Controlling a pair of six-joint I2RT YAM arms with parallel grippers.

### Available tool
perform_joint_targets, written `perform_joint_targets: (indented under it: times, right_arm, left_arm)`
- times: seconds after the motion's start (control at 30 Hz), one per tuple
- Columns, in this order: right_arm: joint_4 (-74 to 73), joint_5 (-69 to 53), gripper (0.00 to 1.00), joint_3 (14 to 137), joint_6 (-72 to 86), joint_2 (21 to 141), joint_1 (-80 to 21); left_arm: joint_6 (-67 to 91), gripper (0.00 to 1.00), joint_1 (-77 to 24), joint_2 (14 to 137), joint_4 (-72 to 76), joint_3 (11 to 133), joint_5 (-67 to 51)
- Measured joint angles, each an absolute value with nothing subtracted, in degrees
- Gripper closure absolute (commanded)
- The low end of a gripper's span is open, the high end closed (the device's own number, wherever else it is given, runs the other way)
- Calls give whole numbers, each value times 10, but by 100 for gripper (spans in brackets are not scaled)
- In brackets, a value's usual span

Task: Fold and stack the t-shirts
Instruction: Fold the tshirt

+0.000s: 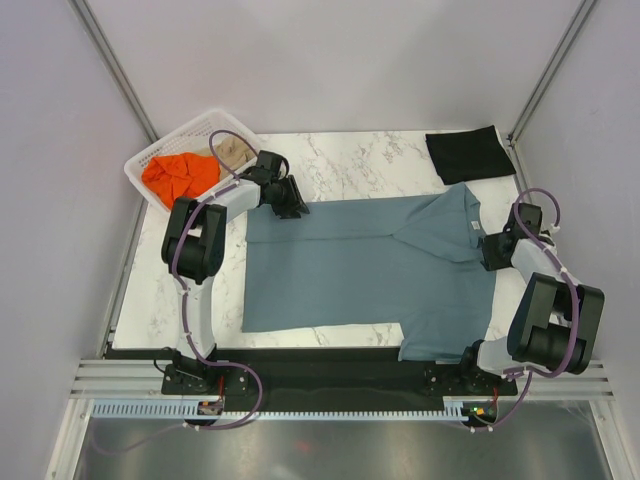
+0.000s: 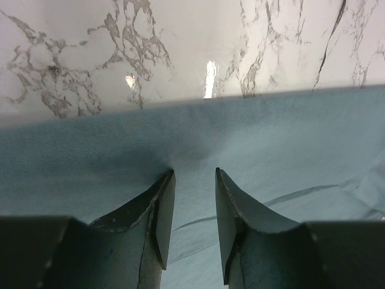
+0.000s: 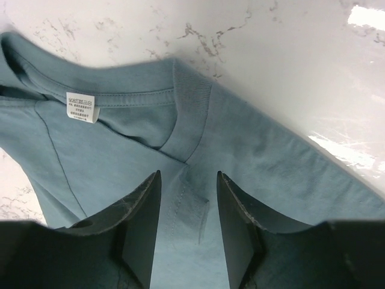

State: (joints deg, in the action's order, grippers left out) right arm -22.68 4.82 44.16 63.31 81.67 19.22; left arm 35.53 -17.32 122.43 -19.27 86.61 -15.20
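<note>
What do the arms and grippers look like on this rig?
The left arm and right arm have bulky black joint housings linked by light grey segments. A purple cable loops along each arm down to its base. The left gripper and right gripper are black, each with two dark wedge-shaped fingers tapering to the tips, with scuffed surfaces. No readable markings.

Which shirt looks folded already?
The black shirt at far right; the blue-grey shirt lies spread out, the orange shirt and beige shirt crumpled in the basket.

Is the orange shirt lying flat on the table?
No, the orange shirt is crumpled up inside the white basket.
</note>
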Motion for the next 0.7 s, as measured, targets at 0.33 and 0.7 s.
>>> perform_joint_targets:
  times: [0.33,0.7]
  right_arm:
    - [-226,57,100,433,643,787,184]
    - [-306,105,100,422,676,657,179]
  left_arm:
    - [357,56,-173,1224,-190,865,-151]
    - [366,56,-171,1224,-186,865,-152]
